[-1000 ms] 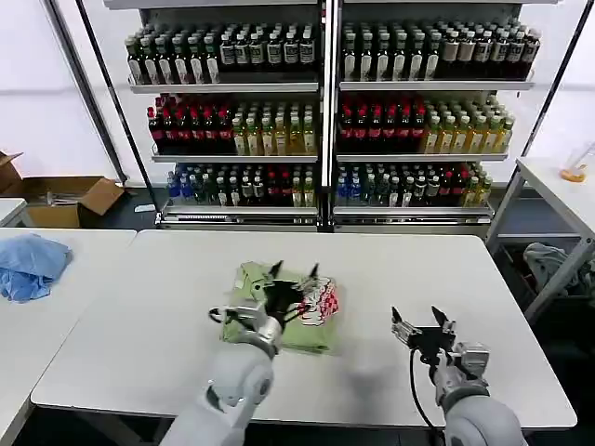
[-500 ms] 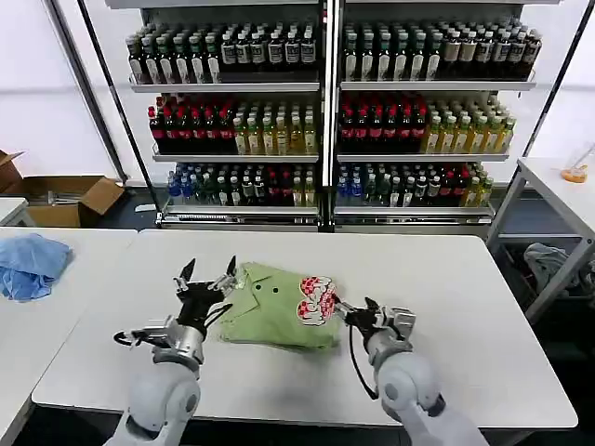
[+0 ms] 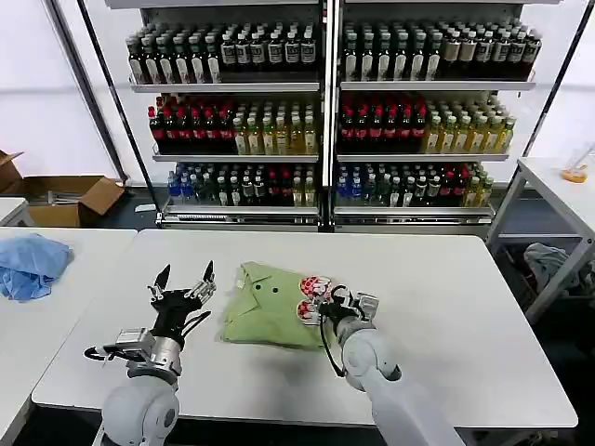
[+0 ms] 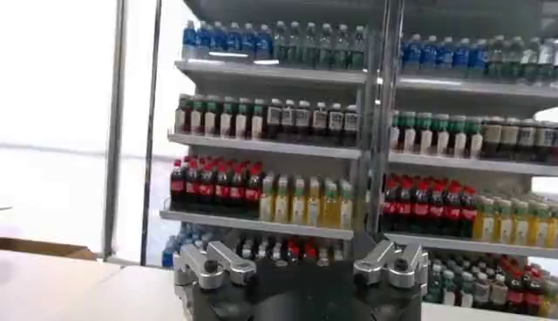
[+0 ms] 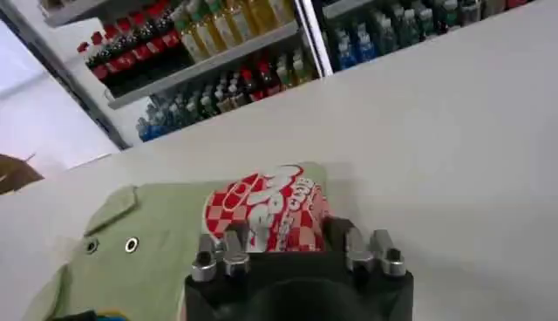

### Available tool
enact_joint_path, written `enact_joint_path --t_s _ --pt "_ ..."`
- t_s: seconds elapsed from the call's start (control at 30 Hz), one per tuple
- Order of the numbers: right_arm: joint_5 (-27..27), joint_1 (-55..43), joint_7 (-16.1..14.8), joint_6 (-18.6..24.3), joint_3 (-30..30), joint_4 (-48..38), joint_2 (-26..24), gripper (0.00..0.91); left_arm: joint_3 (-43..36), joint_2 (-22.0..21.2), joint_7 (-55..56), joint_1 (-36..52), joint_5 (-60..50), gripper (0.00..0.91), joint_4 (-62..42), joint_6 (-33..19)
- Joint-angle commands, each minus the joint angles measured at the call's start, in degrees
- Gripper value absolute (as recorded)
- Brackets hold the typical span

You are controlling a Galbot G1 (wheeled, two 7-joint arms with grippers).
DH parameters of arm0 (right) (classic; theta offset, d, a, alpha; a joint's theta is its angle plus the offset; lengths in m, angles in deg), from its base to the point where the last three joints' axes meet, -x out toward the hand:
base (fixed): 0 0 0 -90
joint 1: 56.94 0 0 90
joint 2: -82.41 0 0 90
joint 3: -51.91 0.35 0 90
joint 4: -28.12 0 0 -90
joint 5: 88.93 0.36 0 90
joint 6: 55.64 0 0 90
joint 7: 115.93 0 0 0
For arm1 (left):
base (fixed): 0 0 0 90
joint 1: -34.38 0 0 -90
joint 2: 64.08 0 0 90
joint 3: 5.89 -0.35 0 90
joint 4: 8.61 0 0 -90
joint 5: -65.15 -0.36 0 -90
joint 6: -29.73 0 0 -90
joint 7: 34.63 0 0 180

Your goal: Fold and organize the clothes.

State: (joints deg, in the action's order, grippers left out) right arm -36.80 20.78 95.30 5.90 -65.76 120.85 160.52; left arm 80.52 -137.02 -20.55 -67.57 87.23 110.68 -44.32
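Since light green soft-fabric polo shirt (image 3: 272, 305) already lies as compact folded packet mid white worktop (image 3: 446, 307), folding looks largely done. Right pincer (image 3: 340, 302) spread at its printed edge; left pincer (image 3: 182, 288) spread, hovering beside. Tidying, placement left.

Green polo shirt (image 3: 270, 311) folded flat, table centre.

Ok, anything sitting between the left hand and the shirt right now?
Nothing visible. The open left hand is raised beside the folded green polo shirt, with only bare white table between them. The right hand is already at the shirt's printed edge.
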Motion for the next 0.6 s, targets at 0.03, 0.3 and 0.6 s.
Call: enact_joint_path --t_s 0.03,0.3,0.6 --pt "0.31 -3.53 1.41 0.25 -1.16 -7.20 1.87 0.000 1.47 0.66 -0.07 -1.11 0.04 0.907 0.92 -0.31" --pt "-4.75 -5.82 -0.81 -0.47 0.44 -10.72 -1.24 0.000 1.52 0.87 -0.17 -1.11 0.22 0.907 1.03 -0.37" --pt "-12.06 -6.51 -6.89 -0.98 2.53 -10.64 -5.25 0.000 1.06 1.15 -0.48 -0.99 0.33 0.907 0.89 -0.33"
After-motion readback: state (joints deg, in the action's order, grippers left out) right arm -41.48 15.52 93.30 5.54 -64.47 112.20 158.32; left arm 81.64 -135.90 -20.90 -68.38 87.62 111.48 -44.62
